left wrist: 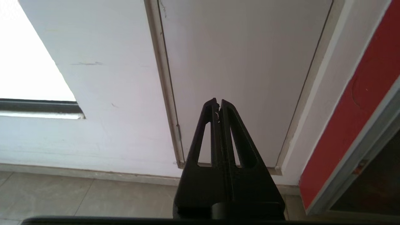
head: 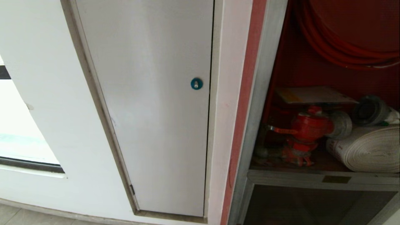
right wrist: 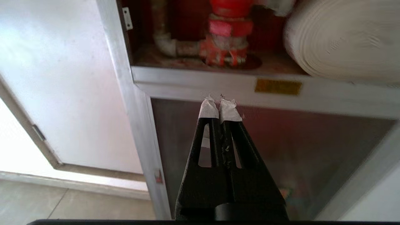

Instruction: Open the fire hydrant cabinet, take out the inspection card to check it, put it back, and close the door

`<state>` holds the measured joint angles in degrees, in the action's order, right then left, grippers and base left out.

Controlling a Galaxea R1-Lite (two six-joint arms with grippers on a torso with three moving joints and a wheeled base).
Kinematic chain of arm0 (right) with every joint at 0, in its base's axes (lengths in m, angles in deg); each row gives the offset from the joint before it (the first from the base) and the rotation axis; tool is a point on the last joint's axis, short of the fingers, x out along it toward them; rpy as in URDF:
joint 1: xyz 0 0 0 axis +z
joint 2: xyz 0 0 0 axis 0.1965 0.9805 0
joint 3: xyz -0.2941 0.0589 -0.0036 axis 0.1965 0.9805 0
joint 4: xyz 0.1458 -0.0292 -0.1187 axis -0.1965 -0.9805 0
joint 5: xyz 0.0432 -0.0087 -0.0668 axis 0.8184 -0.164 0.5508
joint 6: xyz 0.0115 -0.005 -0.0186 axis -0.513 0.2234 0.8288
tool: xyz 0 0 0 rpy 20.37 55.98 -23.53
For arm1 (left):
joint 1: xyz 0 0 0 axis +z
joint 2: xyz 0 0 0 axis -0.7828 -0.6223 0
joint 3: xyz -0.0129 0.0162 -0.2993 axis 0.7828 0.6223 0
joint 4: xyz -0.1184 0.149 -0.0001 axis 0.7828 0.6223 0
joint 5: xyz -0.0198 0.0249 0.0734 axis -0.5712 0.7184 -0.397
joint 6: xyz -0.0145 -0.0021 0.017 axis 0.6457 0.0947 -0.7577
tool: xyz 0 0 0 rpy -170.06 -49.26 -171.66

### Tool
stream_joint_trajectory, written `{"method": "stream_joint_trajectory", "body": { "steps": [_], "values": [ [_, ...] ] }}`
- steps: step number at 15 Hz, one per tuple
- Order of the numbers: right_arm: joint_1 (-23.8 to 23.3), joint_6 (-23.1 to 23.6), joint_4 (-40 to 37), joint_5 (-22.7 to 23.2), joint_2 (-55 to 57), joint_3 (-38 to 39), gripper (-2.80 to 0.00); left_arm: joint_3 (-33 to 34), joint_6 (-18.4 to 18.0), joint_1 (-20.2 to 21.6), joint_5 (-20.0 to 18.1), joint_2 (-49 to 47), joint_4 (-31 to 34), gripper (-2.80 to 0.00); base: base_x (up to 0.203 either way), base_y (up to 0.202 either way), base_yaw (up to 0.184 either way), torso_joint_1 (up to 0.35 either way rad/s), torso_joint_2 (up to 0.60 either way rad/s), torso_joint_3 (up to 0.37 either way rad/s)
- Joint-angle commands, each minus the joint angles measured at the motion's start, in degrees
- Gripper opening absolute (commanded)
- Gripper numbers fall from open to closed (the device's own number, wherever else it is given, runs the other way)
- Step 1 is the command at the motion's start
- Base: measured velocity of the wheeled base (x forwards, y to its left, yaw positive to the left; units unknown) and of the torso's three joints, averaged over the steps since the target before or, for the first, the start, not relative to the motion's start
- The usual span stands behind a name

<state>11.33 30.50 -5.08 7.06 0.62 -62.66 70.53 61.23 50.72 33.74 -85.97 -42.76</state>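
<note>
The fire hydrant cabinet (head: 265, 93) stands open on its upper compartment at the right of the white wall, so its contents are reachable. The inspection card (head: 315, 94) lies flat on top of the red valve (head: 307, 126), near the compartment's left side, probably because the valve gives it a ledge. The white rolled hose (head: 368, 148) rests on the shelf's right part. Both arms look parked: the left gripper (left wrist: 218, 102) faces the plain white door (head: 150, 93), jaws pressed together and empty; the right gripper (right wrist: 218, 101), tape-tipped, is likewise closed on nothing, before the lower glass panel (right wrist: 297, 150).
</note>
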Motion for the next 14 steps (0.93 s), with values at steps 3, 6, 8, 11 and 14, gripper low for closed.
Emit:
{"method": "stream_joint_trajectory", "body": {
  "steps": [3,6,8,11,14],
  "values": [
    [0.0,0.0,0.0,0.0,0.1,0.2,-2.8,0.0,0.0,0.0,0.0,-0.1,0.0,-2.8,0.198,0.0,0.001,0.002,0.0,0.001],
    [0.0,0.0,0.0,0.1,0.1,0.2,-2.8,0.0,0.1,0.0,0.0,0.0,0.0,-2.8,0.194,0.0,-0.001,0.004,0.0,0.004],
    [0.0,-0.1,0.0,0.1,0.1,0.2,-2.8,0.0,0.1,0.0,0.0,0.0,0.0,-2.8,0.195,0.0,-0.001,0.003,0.0,-0.001],
    [0.0,-0.1,0.0,0.1,0.1,0.2,-2.8,0.0,0.2,0.0,0.0,-0.1,0.0,-2.8,0.08,0.0,0.0,0.009,0.01,-0.001],
    [0.0,-0.1,0.0,0.0,0.1,0.2,-2.8,0.0,0.2,0.0,0.0,-0.1,0.0,-2.8,0.0,0.0,0.0,0.0,0.0,0.0]
  ]
}}
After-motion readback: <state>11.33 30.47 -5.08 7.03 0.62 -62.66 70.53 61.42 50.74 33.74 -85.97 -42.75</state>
